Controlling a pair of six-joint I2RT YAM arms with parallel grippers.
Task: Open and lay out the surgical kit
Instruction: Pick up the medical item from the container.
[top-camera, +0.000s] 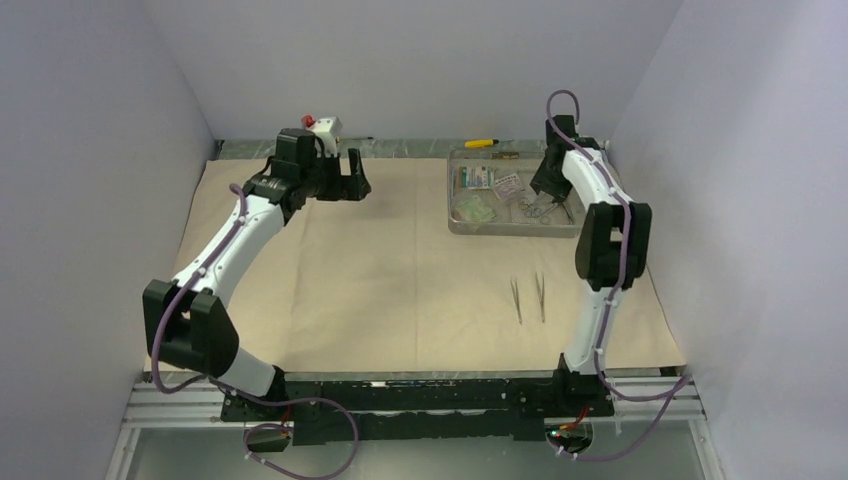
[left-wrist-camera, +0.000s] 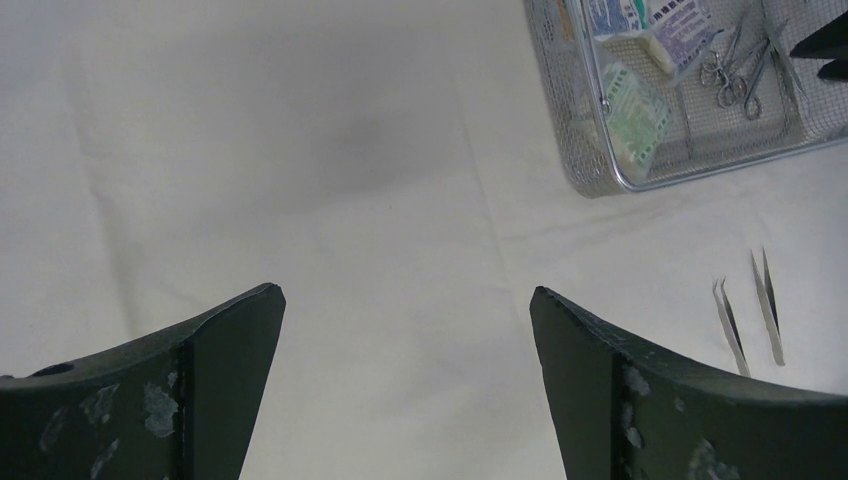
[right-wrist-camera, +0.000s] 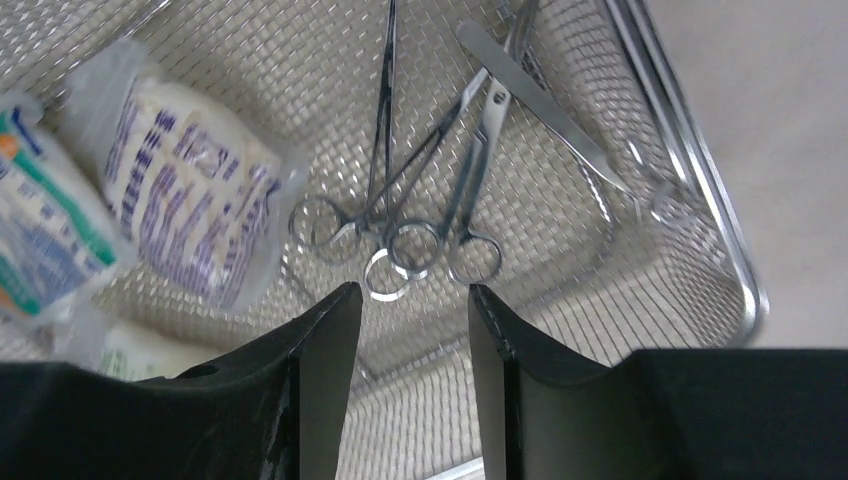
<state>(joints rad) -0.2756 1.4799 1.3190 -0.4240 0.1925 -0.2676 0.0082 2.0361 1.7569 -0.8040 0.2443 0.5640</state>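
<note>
The beige wrap cloth (top-camera: 380, 270) lies spread flat over the table. The silver wire-mesh tray (top-camera: 455, 222) stands on it at the back right and holds printed packets (top-camera: 478, 180) and steel scissor-handled clamps (top-camera: 535, 207). Two tweezers (top-camera: 528, 298) lie side by side on the cloth in front of the tray. My right gripper (right-wrist-camera: 410, 292) is open inside the tray, just short of the clamps' finger rings (right-wrist-camera: 400, 248), holding nothing. A flat steel tool (right-wrist-camera: 540, 105) lies beside the clamps. My left gripper (left-wrist-camera: 405, 295) is open and empty above bare cloth at the back left.
A yellow-and-black screwdriver (top-camera: 485, 143) lies behind the tray by the back wall. A small red-and-white object (top-camera: 322, 124) sits at the back behind my left arm. Grey walls close in the left, back and right sides.
</note>
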